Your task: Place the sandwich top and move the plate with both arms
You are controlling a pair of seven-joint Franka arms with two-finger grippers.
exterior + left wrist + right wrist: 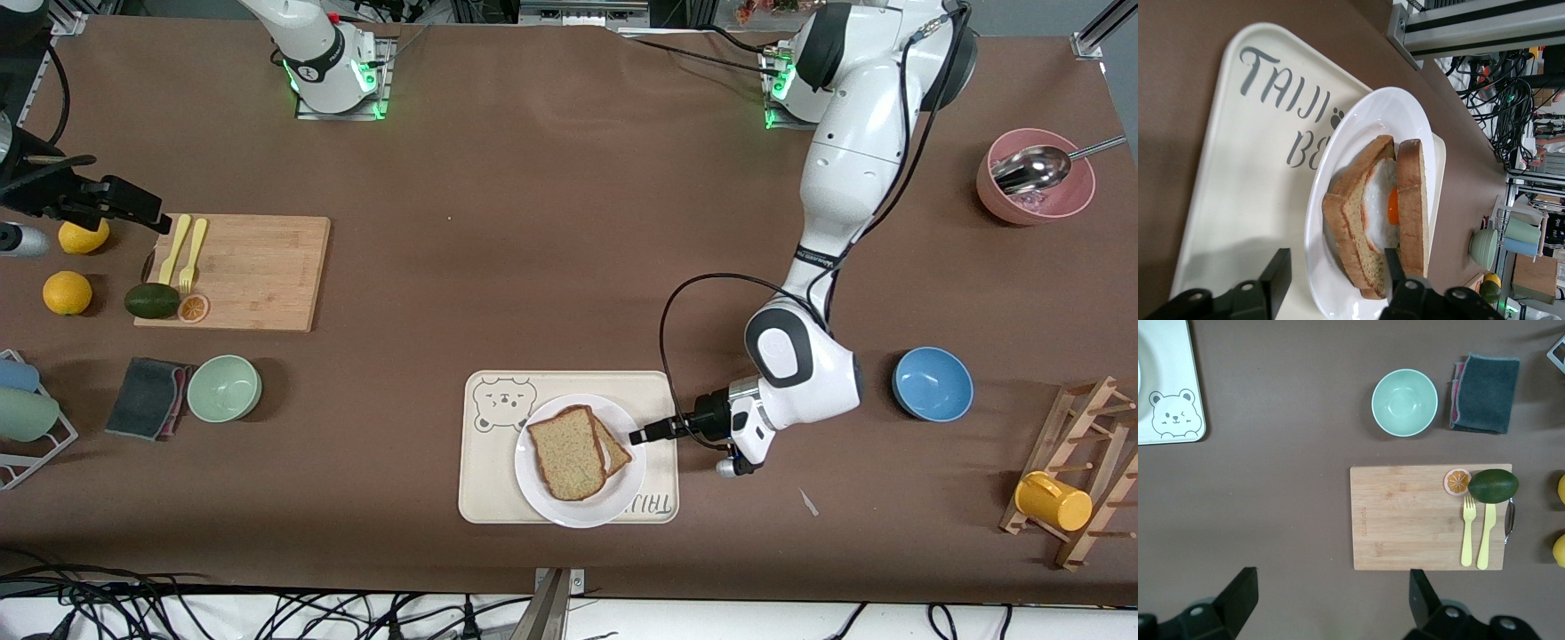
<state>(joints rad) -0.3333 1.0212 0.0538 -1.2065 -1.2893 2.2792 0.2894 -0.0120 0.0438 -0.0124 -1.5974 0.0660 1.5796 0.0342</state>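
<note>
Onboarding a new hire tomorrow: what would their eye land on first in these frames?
First, the sandwich top lying on the egg slice on the white plate, which sits on the bear tray near the front camera. Next, the left gripper, open at the plate's rim toward the left arm's end, one finger close beside the sandwich. The right gripper waits, open, up over the bare table beside the cutting board at the right arm's end.
</note>
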